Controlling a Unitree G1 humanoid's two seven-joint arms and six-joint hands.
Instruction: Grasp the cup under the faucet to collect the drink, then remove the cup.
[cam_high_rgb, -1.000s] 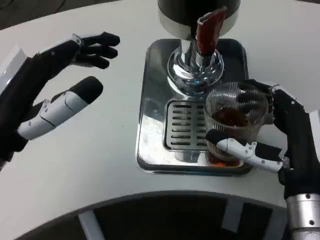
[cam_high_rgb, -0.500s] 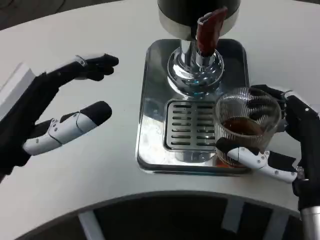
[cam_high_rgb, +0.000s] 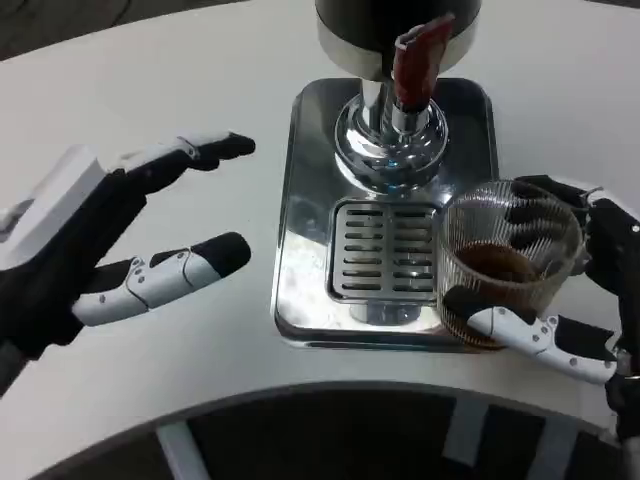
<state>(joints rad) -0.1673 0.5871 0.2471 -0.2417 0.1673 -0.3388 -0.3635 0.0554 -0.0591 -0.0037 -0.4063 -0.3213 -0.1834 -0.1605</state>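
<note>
White surface (cam_high_rgb: 230, 60) carries a shiny metal drip tray (cam_high_rgb: 310, 230) with a slotted grate (cam_high_rgb: 380, 250) in its middle. At the tray's far end stands the dispenser: a dark body (cam_high_rgb: 360, 20) on a chrome column and rounded chrome base (cam_high_rgb: 385, 150), with a red tap lever (cam_high_rgb: 415, 60) pointing down toward the grate. The grate is bare; nothing stands between tap and tray.

Cup (cam_high_rgb: 505, 265): clear ribbed glass, upright, dark brown drink in its lower part. It is held above the tray's near right corner, overlapping the tray's right edge, off to the right of the grate and not beneath the tap. Its base does not touch the tray.

Right robot hand (cam_high_rgb: 590, 290) grips the cup: thumb across the near lower wall, dark fingers wrapped round the far right side, visible through the glass.

Left robot hand (cam_high_rgb: 100, 250) hangs over bare surface left of the tray, well apart from the cup, fingers spread and pointing toward the tray, holding nothing.
</note>
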